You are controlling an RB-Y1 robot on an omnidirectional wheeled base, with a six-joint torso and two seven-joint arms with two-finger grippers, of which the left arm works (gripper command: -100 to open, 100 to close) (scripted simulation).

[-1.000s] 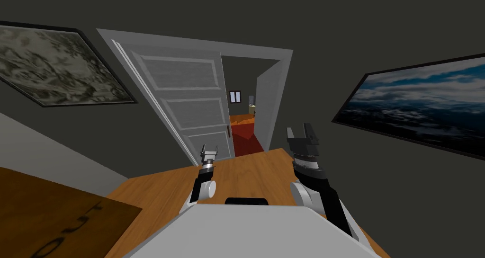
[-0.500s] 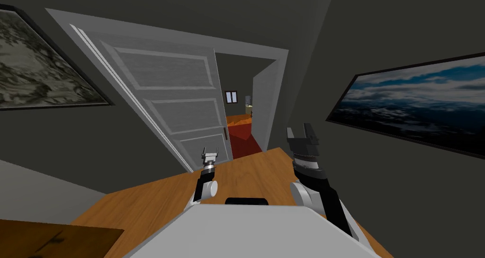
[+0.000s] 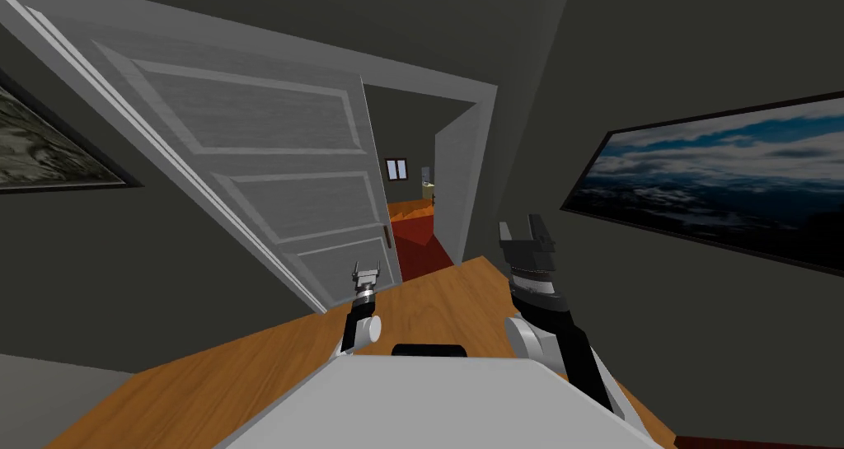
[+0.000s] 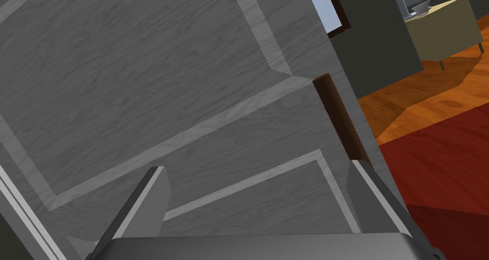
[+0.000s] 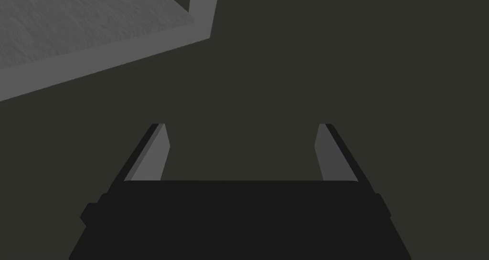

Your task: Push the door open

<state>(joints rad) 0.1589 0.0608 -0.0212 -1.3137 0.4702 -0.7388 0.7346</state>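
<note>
Facing a grey door [image 4: 143, 80], left gripper [image 4: 255, 166] spread wide, brown handle [image 4: 336, 114] nr 1 finger; right gripper [image 5: 241, 126] spread too.

I have rolled forward and turned a little, so the door [image 3: 264, 180] looms larger ahead of the left gripper [image 3: 366, 269], with its lower panel now close beyond the fingertips. The left arm has barely shifted. The grey picture [image 3: 41, 152] off to that gripper's left has slid mostly past the edge.
</note>
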